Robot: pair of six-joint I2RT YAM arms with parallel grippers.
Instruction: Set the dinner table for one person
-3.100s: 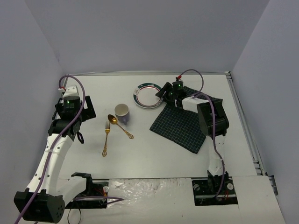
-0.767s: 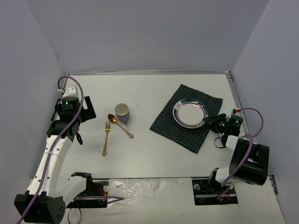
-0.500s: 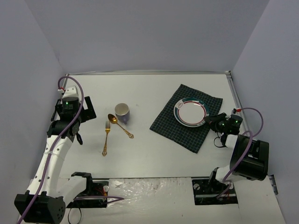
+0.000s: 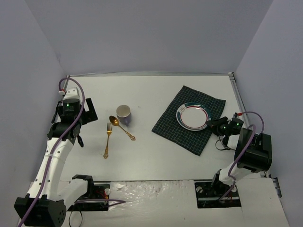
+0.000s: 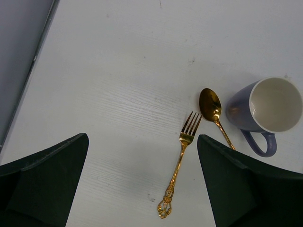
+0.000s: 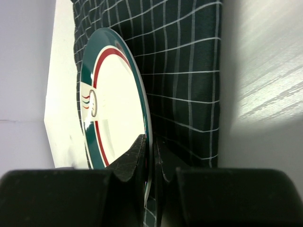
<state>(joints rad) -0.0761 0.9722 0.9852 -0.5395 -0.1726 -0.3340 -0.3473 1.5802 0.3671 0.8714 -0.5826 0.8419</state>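
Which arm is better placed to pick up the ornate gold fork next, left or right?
Left. The left arm's jaws stand open above the ornate gold fork, while the right arm's jaws are shut on the rim of the green-rimmed white plate over the dark green checked cloth.

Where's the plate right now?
In the top view the plate is on the right side, over the checked cloth, its near-right rim pinched by the right gripper.

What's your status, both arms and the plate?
Right gripper shut on plate rim, plate over checked cloth. Left gripper open above fork, spoon, mug on the dinner table. Nothing in the way.
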